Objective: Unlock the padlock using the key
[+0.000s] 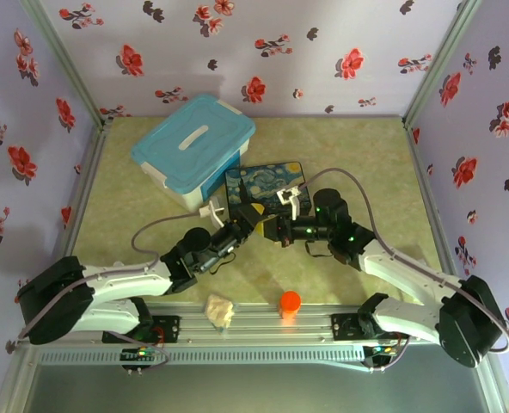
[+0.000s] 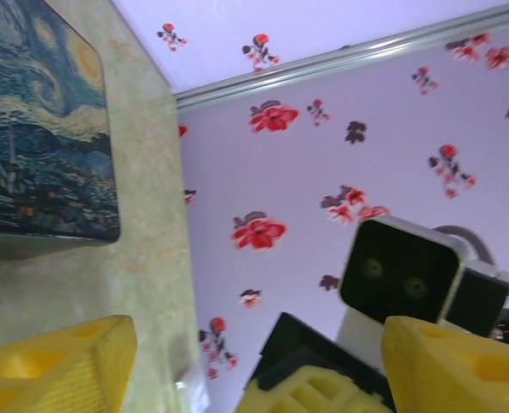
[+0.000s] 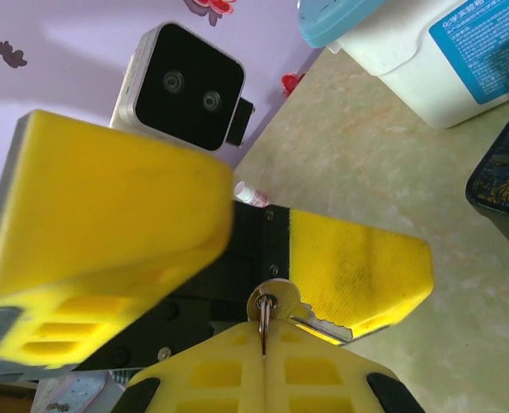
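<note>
The right claw (image 3: 263,353) is clenching on the key (image 3: 299,316), pinching its round head and ring at the very tips while the blade is pointing out sideways; the left claw (image 2: 254,366) is standing released, its yellow fingers (image 3: 108,249) spreading wide on either side of that key and gripping nothing that I can make out. From above, the two claws are meeting nose to nose over the table (image 1: 366,155), just in front of the painted box (image 1: 263,181), with the blue-lidded tub (image 1: 194,142) sitting behind it; the orange cap (image 1: 290,300) and a crumpled pale scrap (image 1: 220,311) are lying well apart from the work, near the table's front edge. As for progress — the key is being held, so the pick-up part is looking finished; the padlock itself I am not managing to place, so whether the blade is reaching a keyhole I cannot tell. I am judging that the inserting, the turning and the opening are all remaining — nothing here is showing an opened lock.
</note>
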Available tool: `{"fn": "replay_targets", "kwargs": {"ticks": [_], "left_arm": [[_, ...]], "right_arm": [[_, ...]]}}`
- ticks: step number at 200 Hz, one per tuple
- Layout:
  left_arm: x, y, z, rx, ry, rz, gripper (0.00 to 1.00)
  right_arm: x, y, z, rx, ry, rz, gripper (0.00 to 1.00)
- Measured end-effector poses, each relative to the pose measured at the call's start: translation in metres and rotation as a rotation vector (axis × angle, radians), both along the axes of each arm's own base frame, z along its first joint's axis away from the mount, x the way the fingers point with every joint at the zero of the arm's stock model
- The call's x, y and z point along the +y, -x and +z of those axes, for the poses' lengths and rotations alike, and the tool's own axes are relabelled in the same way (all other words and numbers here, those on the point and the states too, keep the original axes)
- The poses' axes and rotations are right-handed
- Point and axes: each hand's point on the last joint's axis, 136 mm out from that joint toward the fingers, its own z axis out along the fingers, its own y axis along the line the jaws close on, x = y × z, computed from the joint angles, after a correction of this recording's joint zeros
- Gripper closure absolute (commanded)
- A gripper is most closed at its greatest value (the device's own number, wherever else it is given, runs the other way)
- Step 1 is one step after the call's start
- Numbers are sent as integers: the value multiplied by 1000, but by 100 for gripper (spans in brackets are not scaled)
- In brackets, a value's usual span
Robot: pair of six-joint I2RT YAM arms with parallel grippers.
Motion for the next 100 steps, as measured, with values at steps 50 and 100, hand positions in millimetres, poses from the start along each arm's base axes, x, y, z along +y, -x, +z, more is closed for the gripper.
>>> {"fn": "replay_targets", "kwargs": {"ticks": [50, 100], "left_arm": [[-1, 2, 1, 26, 80, -7, 21], [-2, 7, 17, 9, 162, -21, 21]], "right_arm": [[6, -8, 13, -31, -55, -23, 100], [14, -21, 10, -30, -77, -53, 100]]}}
